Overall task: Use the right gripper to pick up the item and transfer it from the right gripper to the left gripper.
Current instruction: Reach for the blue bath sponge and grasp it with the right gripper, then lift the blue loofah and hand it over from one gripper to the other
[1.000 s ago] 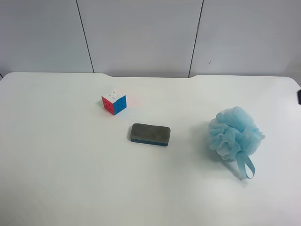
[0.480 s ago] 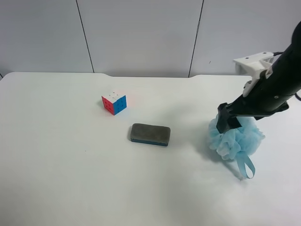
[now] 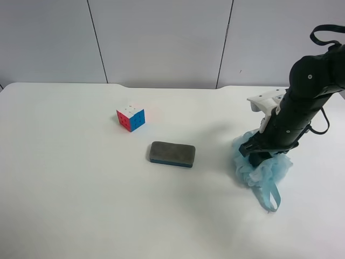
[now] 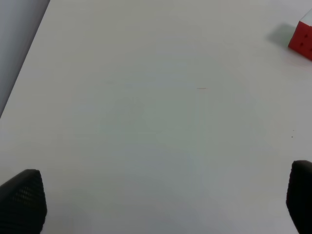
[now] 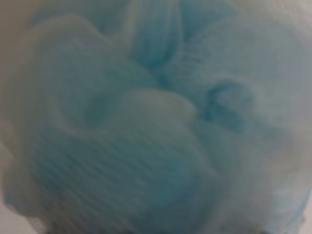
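The light-blue mesh pouf [image 3: 265,171] lies on the white table at the exterior high view's right, its ribbon loop [image 3: 270,198] trailing toward the front. The right gripper [image 3: 257,152], on the black arm with the white housing, presses down into the top of the pouf, and its fingers are sunk in the mesh. In the right wrist view the blurred pouf [image 5: 146,122] fills the picture and no finger shows. The left gripper [image 4: 161,204] hangs over bare table, open and empty, with its fingertips [image 4: 22,200] wide apart. The left arm is out of the exterior high view.
A small colourful puzzle cube [image 3: 130,117] stands on the table's far middle; its red corner shows in the left wrist view [image 4: 303,38]. A grey-and-blue eraser block [image 3: 172,154] lies in the middle. The white table [image 3: 81,205] ends at a grey wall behind.
The right arm came into view from the right and dropped onto the pouf. The pouf is now squashed and has shifted a little to the left and forward.
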Robot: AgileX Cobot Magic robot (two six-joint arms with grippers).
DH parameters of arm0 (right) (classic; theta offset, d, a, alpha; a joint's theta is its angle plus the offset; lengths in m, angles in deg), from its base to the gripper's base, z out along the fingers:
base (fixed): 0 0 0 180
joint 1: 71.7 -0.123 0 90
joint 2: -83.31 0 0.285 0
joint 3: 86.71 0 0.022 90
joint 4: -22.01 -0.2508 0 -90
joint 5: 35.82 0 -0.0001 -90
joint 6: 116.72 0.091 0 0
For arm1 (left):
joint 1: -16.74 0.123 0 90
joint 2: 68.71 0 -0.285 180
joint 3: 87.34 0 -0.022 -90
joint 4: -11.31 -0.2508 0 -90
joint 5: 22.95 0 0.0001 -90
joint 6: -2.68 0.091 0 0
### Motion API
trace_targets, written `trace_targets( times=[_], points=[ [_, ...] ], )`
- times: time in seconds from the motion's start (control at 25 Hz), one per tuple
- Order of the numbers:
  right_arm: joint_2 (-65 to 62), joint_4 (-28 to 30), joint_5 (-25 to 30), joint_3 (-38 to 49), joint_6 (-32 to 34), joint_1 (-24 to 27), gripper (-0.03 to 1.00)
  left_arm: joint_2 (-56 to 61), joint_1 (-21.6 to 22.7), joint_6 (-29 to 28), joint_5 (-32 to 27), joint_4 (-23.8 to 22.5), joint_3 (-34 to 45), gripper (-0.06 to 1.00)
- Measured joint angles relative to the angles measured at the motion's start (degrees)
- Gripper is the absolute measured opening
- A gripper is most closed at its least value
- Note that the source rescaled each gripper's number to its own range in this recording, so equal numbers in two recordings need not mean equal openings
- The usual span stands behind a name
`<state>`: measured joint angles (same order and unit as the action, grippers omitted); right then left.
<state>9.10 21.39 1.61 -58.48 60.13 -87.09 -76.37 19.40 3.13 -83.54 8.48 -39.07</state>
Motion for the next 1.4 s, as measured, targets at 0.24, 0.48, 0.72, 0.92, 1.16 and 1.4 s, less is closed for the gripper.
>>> trace_targets(
  times=[0.24, 0.48, 0.72, 0.92, 1.16, 1.4],
  points=[
    [-0.05, -0.23, 1.83, -1.28, 0.0, 0.0, 0.03, 0.0, 0.0, 0.0, -0.05, 0.0, 0.0, 1.0],
    [-4.12, -0.41, 12.24, -8.31, 0.0, 0.0, 0.01, 0.0, 0.0, 0.0, -0.05, 0.0, 0.0, 1.0],
    [-13.15, -2.02, 19.14, -12.41, -0.64, 0.0, 0.01, 0.0, 0.0, 0.0, -0.05, 0.0, 0.0, 1.0],
    [-17.7, -9.53, 20.93, -12.6, -5.55, 0.0, 0.0, 0.0, 0.0, 0.0, -0.05, 0.0, 0.0, 1.0],
    [-18.8, -20.64, 21.14, -12.6, -13.41, -1.3, 0.0, -1.8, 0.0, 1.34, -0.12, 1.1, 0.0, 1.0],
    [-18.8, -22.32, 18.58, -12.63, -15.05, -10.38, 0.0, -10.97, -1.51, 10.06, -2.02, 7.25, -3.47, 1.0]
  ],
)
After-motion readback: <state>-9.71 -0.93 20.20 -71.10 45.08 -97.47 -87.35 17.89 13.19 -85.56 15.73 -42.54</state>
